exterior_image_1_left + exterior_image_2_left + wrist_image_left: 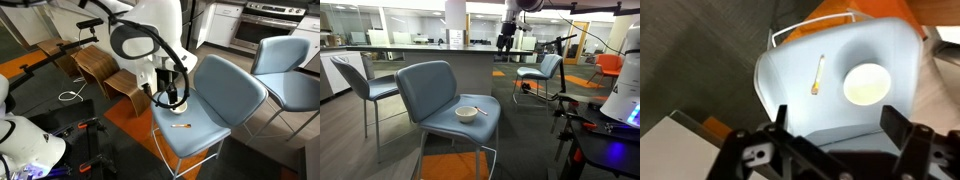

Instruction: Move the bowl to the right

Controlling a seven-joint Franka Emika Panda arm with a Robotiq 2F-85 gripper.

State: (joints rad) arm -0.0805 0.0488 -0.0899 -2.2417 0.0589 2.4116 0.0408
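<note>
Although the gripper (834,125) was cropped at the wrist view's lower edge, we saw its jaws spread, empty, above the chair seat (790,60), where the bowl (867,84) sat near a blurred orange-and-white stick (818,75).

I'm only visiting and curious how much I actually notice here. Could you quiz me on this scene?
1. True or false: the end effector is gripping the bowl.
2. What does the bowl rest on? A) the floor B) the blue chair seat C) a counter
3. Fill in: next to the bowl, not touching it, lies a thin orange-and-white ____.

Key: 1. False; it hangs open above the seat, holding nothing. 2. B. 3. stick.
</note>
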